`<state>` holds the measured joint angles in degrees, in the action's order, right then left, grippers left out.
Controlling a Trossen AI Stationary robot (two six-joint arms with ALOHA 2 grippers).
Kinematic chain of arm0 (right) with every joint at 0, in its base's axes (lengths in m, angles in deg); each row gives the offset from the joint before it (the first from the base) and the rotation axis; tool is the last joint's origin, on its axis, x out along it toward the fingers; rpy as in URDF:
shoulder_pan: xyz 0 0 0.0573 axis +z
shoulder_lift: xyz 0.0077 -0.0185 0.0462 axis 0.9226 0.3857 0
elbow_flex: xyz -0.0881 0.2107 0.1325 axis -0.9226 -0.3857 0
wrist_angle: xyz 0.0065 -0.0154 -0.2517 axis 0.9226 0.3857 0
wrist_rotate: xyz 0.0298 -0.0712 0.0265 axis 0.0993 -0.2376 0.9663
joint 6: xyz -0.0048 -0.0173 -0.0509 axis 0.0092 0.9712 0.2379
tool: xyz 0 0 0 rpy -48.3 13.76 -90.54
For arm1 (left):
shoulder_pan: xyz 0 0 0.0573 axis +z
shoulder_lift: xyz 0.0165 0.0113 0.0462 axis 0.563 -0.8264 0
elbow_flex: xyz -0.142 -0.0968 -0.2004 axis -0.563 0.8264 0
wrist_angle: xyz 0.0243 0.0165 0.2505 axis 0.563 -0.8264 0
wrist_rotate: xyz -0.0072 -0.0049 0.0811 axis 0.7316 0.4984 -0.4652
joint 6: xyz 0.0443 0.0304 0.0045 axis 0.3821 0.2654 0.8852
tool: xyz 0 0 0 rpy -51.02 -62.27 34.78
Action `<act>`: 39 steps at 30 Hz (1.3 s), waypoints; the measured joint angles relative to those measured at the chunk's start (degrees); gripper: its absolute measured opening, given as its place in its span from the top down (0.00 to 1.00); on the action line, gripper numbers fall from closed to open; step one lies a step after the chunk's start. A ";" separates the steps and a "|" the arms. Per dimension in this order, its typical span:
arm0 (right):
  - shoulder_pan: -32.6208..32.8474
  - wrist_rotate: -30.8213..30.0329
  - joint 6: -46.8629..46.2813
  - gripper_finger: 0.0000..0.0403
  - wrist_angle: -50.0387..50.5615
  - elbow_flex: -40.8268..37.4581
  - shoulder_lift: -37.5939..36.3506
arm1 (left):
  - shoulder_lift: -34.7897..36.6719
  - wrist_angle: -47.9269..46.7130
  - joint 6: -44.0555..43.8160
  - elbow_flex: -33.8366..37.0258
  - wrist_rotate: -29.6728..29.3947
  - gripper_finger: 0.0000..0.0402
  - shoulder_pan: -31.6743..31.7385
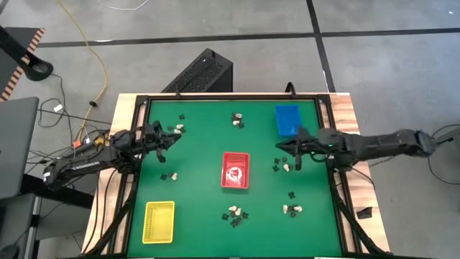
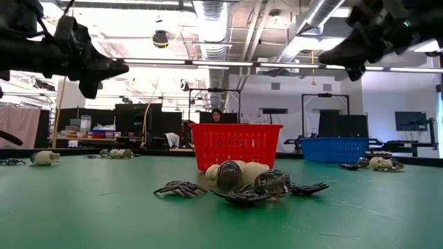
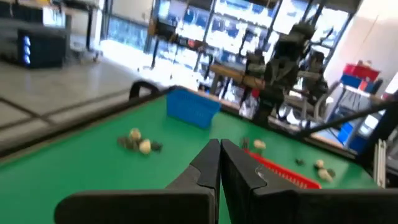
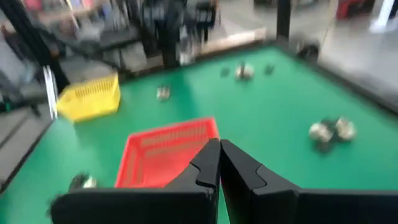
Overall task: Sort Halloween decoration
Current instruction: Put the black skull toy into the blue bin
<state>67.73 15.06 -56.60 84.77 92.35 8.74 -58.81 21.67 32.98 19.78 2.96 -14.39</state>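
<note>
Cream lumps and black spider-like shapes [image 2: 243, 185] lie heaped closest to the table-level camera, part of the Halloween decoration scattered in small clusters across the green table [image 1: 201, 151]. More pieces sit near the far edge [image 1: 238, 121], by the left arm [image 1: 177, 129], beside the right arm [image 1: 286, 167] and toward the near edge [image 1: 234, 214].

At the centre stands a red tray [image 1: 236, 170] with something pale inside, too small to identify. A blue tray [image 1: 287, 119] at the far right and a yellow tray [image 1: 159, 221] at the near left show no contents from above.

Over the table's left side, the left gripper [image 1: 171, 140] hangs with fingers pressed together, holding nothing. Over the right side, just below the blue tray, the right gripper [image 1: 284, 147] has fingers closed with nothing seen between them.

Wooden boards edge the table. Beyond it lies a workshop with ceiling ducts, desks and screens, where a person [image 2: 217, 116] sits behind the red tray, mostly hidden.
</note>
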 joint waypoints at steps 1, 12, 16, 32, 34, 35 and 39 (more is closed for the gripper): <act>0.84 -0.20 -0.97 0.89 3.82 3.07 3.08 | -0.95 0.02 -0.37 0.00 0.07 1.00 0.00; 5.35 -0.09 -19.80 0.87 50.39 31.25 30.46 | -7.50 7.42 -1.21 0.00 -0.46 0.93 -1.41; 5.60 -0.04 -20.56 0.84 53.83 34.34 33.37 | -13.72 19.10 -2.33 -0.17 0.44 0.84 -6.70; 10.34 -2.73 -28.29 0.69 57.47 33.30 35.54 | -49.16 24.13 7.66 -14.75 -7.58 0.67 -21.42; 11.83 -3.89 -32.28 0.68 58.82 32.26 35.29 | -51.37 24.11 7.94 -15.42 -7.55 0.67 -21.40; 12.51 -4.17 -34.15 0.68 59.27 31.20 35.07 | -52.37 24.01 7.91 -15.74 -7.55 0.67 -21.40; 13.49 -3.88 -37.22 0.67 58.67 26.36 35.00 | -54.86 23.99 7.94 -17.03 -7.56 0.67 -21.40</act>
<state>81.22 11.18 -93.83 143.44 118.72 43.74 -113.67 45.66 40.91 2.75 -4.60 -35.78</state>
